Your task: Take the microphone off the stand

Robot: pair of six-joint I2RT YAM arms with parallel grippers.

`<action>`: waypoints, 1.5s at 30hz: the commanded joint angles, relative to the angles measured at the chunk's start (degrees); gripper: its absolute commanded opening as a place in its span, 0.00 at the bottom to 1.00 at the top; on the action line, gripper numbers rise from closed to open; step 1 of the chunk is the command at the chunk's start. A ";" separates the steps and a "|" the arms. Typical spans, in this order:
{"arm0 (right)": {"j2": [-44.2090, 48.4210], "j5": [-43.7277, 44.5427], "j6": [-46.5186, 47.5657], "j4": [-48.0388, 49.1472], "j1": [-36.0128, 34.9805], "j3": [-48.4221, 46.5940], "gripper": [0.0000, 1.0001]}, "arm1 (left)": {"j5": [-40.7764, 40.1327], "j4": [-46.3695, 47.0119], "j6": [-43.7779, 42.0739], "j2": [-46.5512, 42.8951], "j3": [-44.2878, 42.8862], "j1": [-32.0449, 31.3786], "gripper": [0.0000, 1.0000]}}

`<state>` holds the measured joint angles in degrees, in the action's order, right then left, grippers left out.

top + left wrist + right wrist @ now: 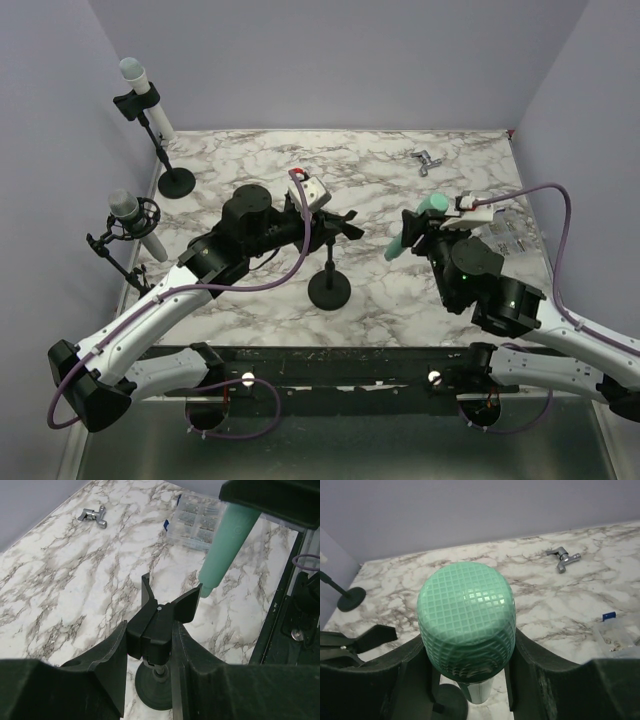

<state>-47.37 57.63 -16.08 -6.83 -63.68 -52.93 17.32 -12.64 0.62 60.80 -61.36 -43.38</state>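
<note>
Right wrist — green mesh-domed microphone (466, 625)

The mint-green microphone (415, 228) (225, 545) (466, 615), with a smooth tapering body and a domed grid-patterned head, is out of its holder and tilted, head up and to the right, clamped between the fingers of the right gripper (425, 222) (467, 652). Its narrow tail end hangs just beside the forked clip of the black microphone stand (330, 272) (160, 625). The stand is upright on a round base, and the left gripper (335, 222) (150, 647) pinches its clip block from both sides
</note>
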 commanded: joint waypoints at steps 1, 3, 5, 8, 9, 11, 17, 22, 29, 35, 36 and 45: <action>-0.37 3.02 -6.16 -11.12 0.09 2.53 0.18 | -1.59 0.12 0.06 -1.46 0.05 -0.65 0.10; -2.50 4.24 -9.84 -16.76 0.05 2.35 0.18 | -1.66 0.19 0.17 -1.64 0.22 -0.83 0.27; -5.38 6.36 -13.47 -23.03 0.19 1.64 0.18 | -1.82 0.18 0.32 -1.73 0.16 -0.99 0.44; -9.59 7.79 -17.34 -29.84 1.31 0.18 0.17 | -1.72 -0.10 0.41 -1.82 -0.01 -1.10 0.64; -10.95 7.37 -17.64 -31.12 2.21 -0.12 0.17 | -1.68 -0.05 0.51 -2.02 -0.12 -1.10 0.67; -13.28 5.72 -17.71 -32.46 4.95 -0.72 0.16 | -1.54 0.07 0.61 -2.21 -0.04 -1.16 0.73; -19.60 -4.47 -13.16 -32.15 21.03 -1.13 0.15 | -1.75 0.14 0.61 -3.72 0.17 -1.56 0.87; -30.78 -14.06 -8.66 -32.33 31.08 -3.75 0.09 | -2.91 0.05 0.52 -5.90 0.25 -1.91 0.92; -50.54 -11.82 -7.49 -35.47 33.35 -10.73 0.05 | -5.35 2.42 0.96 -10.48 2.14 -2.42 0.93; -58.68 -15.27 -4.16 -29.60 35.66 -13.81 0.08 | -8.68 3.54 0.70 -12.62 3.26 -2.82 0.94; -59.40 -16.08 -3.74 -28.69 36.39 -14.08 0.10 | -8.99 3.60 0.61 -12.79 3.44 -2.90 0.94; -65.70 -18.45 0.68 -27.01 38.68 -15.72 0.27 | -9.15 3.88 0.61 -13.57 3.62 -3.28 0.94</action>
<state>-109.47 42.87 -16.82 -35.66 -25.34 -68.64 9.50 -10.22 1.10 48.10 -58.37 -46.22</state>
